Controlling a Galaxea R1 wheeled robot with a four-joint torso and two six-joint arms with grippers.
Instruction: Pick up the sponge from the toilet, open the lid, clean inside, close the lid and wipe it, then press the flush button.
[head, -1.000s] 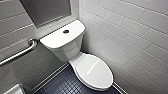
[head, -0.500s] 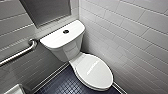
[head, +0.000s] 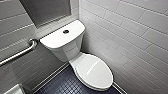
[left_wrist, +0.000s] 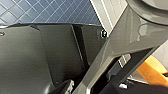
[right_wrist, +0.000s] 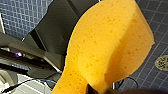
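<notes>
The orange, porous, round-ended sponge (right_wrist: 110, 47) hangs in the air above the dark blue mosaic-tile floor (right_wrist: 22, 17), close before the right wrist camera. The right gripper (right_wrist: 97, 90) pinches it at its narrower end, where 1 dark fingertip (right_wrist: 89, 89) presses into the foam. The broad end of the sponge stands free. A round metal floor drain (right_wrist: 162, 62) lies in the floor beyond the sponge. In the left wrist view a part of the sponge shows past the robot's own grey bar. For the left gripper (left_wrist: 95, 87) I cannot tell whether it is spread or closed.

In the head view the white glossy ceramic toilet (head: 75, 50) stands in the corner where 2 tiled walls meet. Its boxy tank backs onto the grey-white tiled rear wall (head: 20, 25), and its bowl lies alongside the white tiled side wall (head: 130, 37). The white, smooth, oval plastic lid (head: 93, 71) is down, lying flat over the bowl, its narrow front end pointing away from the tank. 1 small round dark flush button (head: 66, 31) sits on the tank's top, about midway along it and nearer its back edge than its front edge. A metal grab bar (head: 17, 53) is fixed to the rear wall just beside the tank. A flat grey panel (head: 47, 10) is set into that wall above the tank. A white basin edge (head: 12, 90) shows at the lower left corner of the head view, well apart from the bowl.
</notes>
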